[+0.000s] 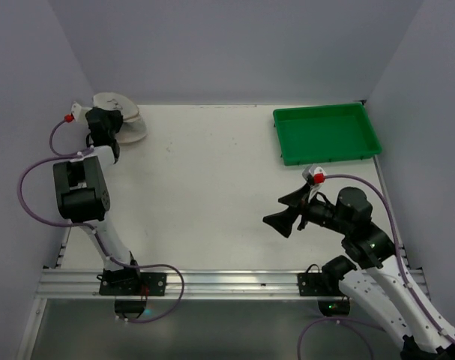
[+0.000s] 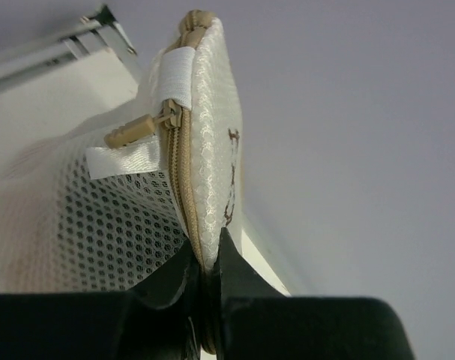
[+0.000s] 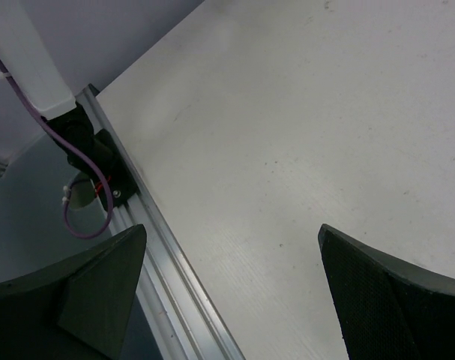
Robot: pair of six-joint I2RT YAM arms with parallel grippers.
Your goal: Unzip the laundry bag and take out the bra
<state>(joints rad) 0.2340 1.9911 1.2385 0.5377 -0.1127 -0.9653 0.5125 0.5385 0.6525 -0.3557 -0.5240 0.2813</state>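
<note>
The left end effector (image 2: 205,279) is clenched on one laundry bag (image 2: 212,150), its two black fingers (image 2: 167,283) pinching the seam where the quilted cream face meets the mesh side (image 2: 100,232). Running up from the fingers is one tan zipper (image 2: 176,176), its teeth closed along the visible stretch, with one tan pull tab (image 2: 130,131) near the top. Two white ribbon tabs sit by the pull: one (image 2: 126,160) just below it and one (image 2: 178,75) wrapped over the zipper's end. A dark printed mark (image 2: 231,180) on the face is seen too edge-on to read. The right end effector (image 1: 285,211) hovers released above the bare tabletop (image 1: 212,187), fingers wide apart. One green tray (image 1: 324,135) lies beyond it, well apart.
</note>
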